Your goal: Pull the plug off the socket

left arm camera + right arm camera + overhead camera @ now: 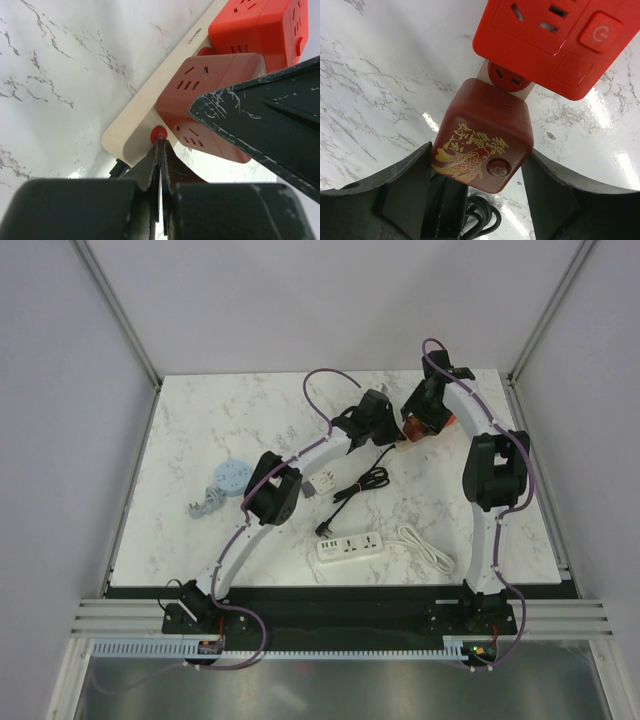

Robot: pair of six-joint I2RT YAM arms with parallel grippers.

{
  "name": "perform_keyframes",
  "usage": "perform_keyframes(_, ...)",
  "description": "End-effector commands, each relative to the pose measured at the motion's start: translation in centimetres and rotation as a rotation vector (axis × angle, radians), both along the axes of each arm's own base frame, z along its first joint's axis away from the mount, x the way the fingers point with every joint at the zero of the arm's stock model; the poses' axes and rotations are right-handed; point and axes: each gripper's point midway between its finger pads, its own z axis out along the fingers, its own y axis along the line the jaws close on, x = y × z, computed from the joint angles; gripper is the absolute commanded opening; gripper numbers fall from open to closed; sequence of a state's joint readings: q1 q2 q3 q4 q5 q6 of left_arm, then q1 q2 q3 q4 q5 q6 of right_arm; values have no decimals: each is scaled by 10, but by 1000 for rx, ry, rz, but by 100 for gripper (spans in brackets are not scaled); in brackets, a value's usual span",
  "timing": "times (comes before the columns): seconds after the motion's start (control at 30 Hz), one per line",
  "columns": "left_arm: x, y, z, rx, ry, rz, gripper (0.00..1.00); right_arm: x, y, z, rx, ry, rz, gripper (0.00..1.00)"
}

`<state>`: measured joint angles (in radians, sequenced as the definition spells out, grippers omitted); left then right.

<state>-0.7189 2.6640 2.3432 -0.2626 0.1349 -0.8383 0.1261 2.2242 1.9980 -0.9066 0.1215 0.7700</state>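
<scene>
A cream power strip [129, 126] lies at the back of the table, with a dark red cube plug [210, 97] and a bright red cube [265, 25] on it. My left gripper [161, 143] is shut and empty, its tips pressed on the strip's end at the red button [158, 134]. My right gripper [478, 151] is shut on the dark red cube plug [485, 142], which bears a gold fish, one finger on each side. The bright red cube [555, 40] sits just beyond it. From above, both grippers meet at the red cubes [422, 428].
A white power strip [350, 547] with a coiled white cable [425, 545] lies near the front. A black cable [360, 483] and a small white adapter [325, 481] lie mid-table. A blue round object [228, 477] with a grey plug [203, 504] lies at the left.
</scene>
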Motion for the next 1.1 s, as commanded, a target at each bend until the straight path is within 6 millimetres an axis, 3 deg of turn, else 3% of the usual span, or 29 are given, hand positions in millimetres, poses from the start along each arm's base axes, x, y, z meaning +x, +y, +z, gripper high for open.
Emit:
perform_keyframes(0.0,-1,16,-49,110,63,51,2,28,4,47,112,-161,23,0)
perform_keyframes(0.23,-1,14,-49,121,51,38,2,25,12,41,-69,-158,60,0)
perform_keyframes(0.27,-1,14,-48,121,50,39,2,24,22,39,-102,-155,88,0)
perform_keyframes(0.43,-3,10,-50,119,45,19,2,27,35,32,-255,-138,107,0)
perform_keyframes(0.5,-3,9,-49,118,44,16,2,29,40,38,-290,-147,112,0)
perform_keyframes(0.57,-3,9,-49,117,43,16,2,31,42,36,-272,-142,118,0)
perform_keyframes(0.67,-2,9,-47,116,39,17,2,32,36,47,-273,-159,109,0)
perform_keyframes(0.77,-3,8,-49,114,43,12,2,32,32,49,-132,-149,101,0)
perform_keyframes(0.83,-3,7,-47,111,37,8,2,30,40,49,-15,-150,113,0)
perform_keyframes(0.9,-3,6,-48,109,35,-2,2,29,33,44,39,-153,92,0)
perform_keyframes(0.93,-4,5,-47,109,35,-7,2,28,38,50,92,-170,103,0)
perform_keyframes(1.07,-6,1,-47,100,34,-25,2,30,35,52,154,-204,64,0)
